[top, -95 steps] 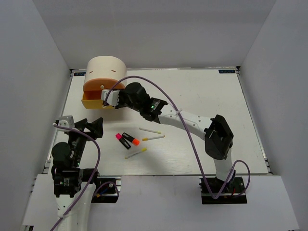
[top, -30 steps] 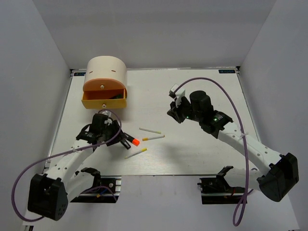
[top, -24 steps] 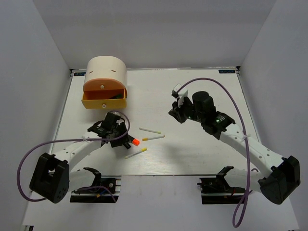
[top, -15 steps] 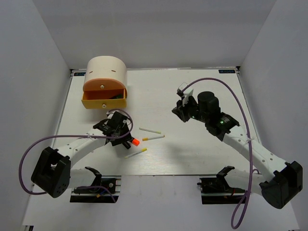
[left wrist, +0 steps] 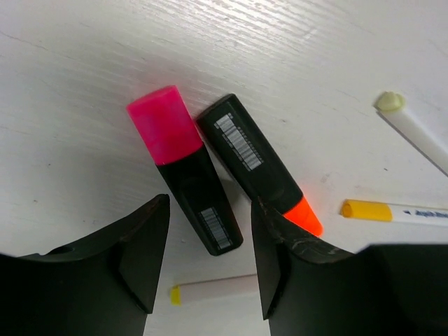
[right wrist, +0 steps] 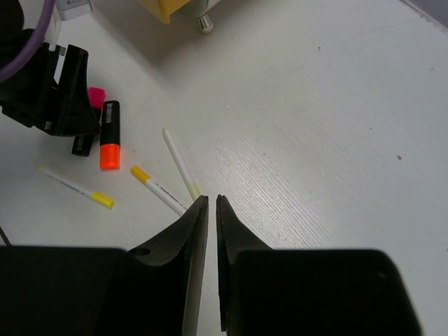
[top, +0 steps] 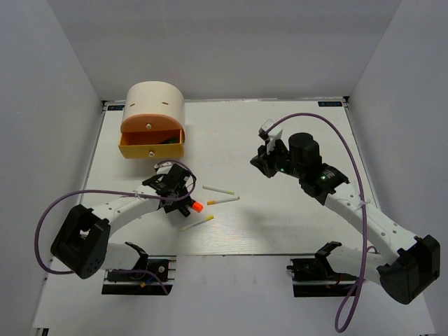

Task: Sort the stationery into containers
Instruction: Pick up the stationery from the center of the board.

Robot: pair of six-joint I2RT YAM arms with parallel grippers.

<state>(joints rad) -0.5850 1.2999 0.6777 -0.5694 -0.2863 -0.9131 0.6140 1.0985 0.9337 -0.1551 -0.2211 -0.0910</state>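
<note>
The pink-capped highlighter [left wrist: 183, 175] and the orange-capped highlighter [left wrist: 255, 164] lie side by side on the table. My left gripper [left wrist: 210, 231] is open just above them, with the pink one's black end between the jaws. In the top view the left gripper [top: 178, 198] hides the pink one; the orange cap [top: 197, 207] shows. Three thin sticks [top: 218, 190] [top: 222, 200] [top: 198, 222] lie to the right. The cream organiser [top: 154, 105] stands at the back left, its yellow lower drawer [top: 150, 148] pulled open with something dark inside. My right gripper [top: 262, 162] is shut and empty. No eraser shows.
The right wrist view shows the sticks [right wrist: 178, 162] [right wrist: 157, 189] [right wrist: 75, 187], the orange highlighter [right wrist: 108, 136] and the drawer's knob [right wrist: 204, 24] at its top edge. Grey walls enclose the white table [top: 294, 133] on three sides.
My right gripper has left the organiser's drawer and pulled back to mid-table. My left arm has come out from its rest pose and moved right over the highlighters.
</note>
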